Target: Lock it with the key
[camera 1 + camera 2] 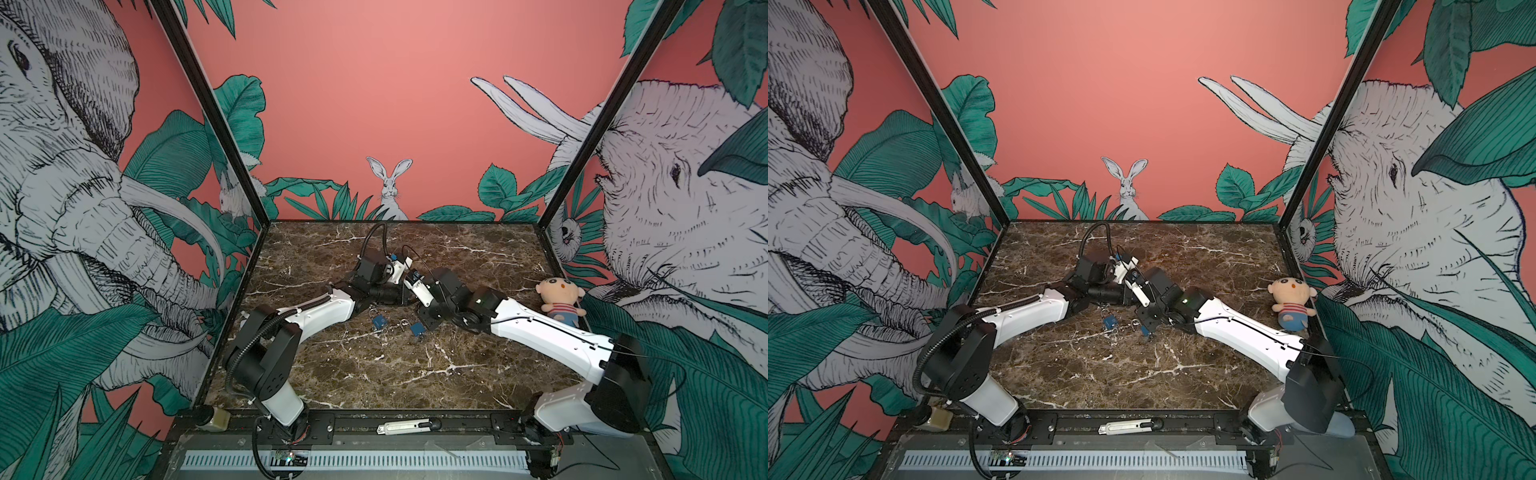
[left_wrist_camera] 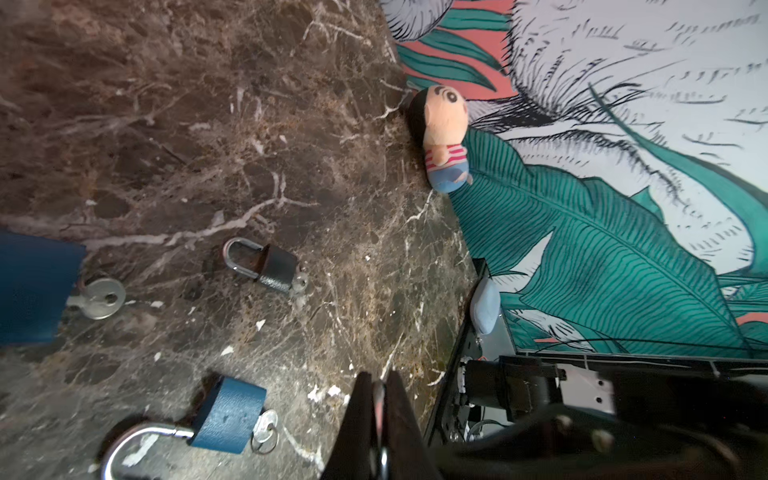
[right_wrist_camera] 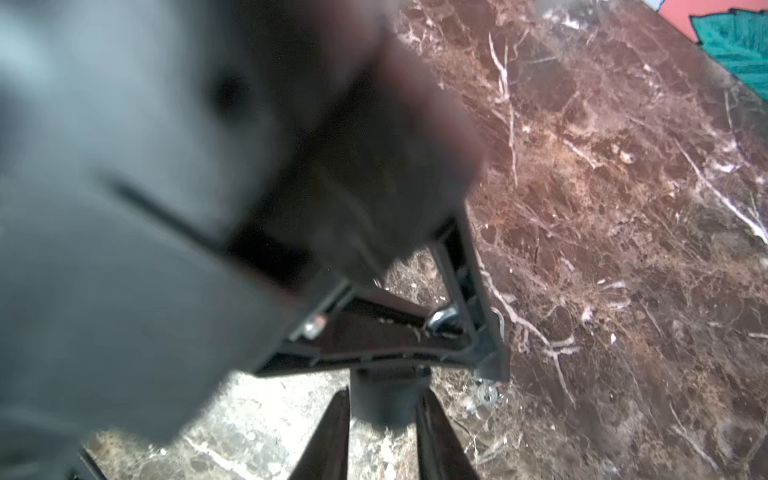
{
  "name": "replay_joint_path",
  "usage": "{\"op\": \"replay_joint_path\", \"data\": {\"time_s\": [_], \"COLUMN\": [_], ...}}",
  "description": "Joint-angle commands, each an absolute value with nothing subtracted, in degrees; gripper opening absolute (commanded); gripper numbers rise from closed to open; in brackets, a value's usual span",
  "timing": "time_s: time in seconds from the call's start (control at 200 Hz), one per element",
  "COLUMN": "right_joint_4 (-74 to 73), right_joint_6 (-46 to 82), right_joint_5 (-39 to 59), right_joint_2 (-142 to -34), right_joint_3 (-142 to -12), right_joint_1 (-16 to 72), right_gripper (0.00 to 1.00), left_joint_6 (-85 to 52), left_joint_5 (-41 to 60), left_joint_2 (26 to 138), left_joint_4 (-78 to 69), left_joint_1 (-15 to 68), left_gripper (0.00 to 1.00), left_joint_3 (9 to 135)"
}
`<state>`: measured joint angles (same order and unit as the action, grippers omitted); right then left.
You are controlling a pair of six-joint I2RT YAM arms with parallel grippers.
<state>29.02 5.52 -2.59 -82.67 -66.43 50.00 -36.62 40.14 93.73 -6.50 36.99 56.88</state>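
My left gripper (image 2: 379,374) is shut on a thin silvery metal strip; I cannot tell whether it is the key or a shackle. Near it on the marble lie a blue padlock (image 2: 228,415) with an open shackle and a key (image 2: 264,428) in its base, a black padlock (image 2: 278,268), and a close-up blue padlock (image 2: 33,286) with a key (image 2: 102,297). My right gripper (image 3: 382,392) has both fingers against a dark block, seemingly a padlock body, just under the left gripper's finger frame (image 3: 374,357). In a top view both arms meet mid-table above a blue padlock (image 1: 378,321).
A plush doll (image 1: 559,301) leans on the right wall at the table's edge. Another key on a ring (image 3: 486,392) lies on the marble table (image 1: 374,374). A box cutter (image 1: 407,427) rests on the front rail. Printed walls close in three sides.
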Motion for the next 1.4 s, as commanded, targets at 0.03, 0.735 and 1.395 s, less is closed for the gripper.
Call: {"op": "replay_joint_path", "data": {"time_s": [0.03,0.735,1.395], "right_joint_4": [27.2,7.4,-1.3], "right_joint_6": [5.8,12.6,6.9], "right_joint_5": [-3.3,13.7,14.4], "right_joint_2": [-82.4,-62.2,-64.5], "right_joint_3": [-67.7,-45.4,-45.9], "right_joint_1": [50.4,39.8,36.3], "right_gripper": [0.0,0.36,0.37], "left_joint_6": [-35.8,-46.1,-50.4], "left_joint_5": [40.5,36.5,37.4], "left_joint_2": [93.9,89.0,86.5], "left_joint_4": [-6.3,-10.2,-5.1], "left_joint_1": [37.4,37.4,37.4], "left_gripper": [0.0,0.0,0.0], "left_joint_3": [57.3,59.6,66.5]}}
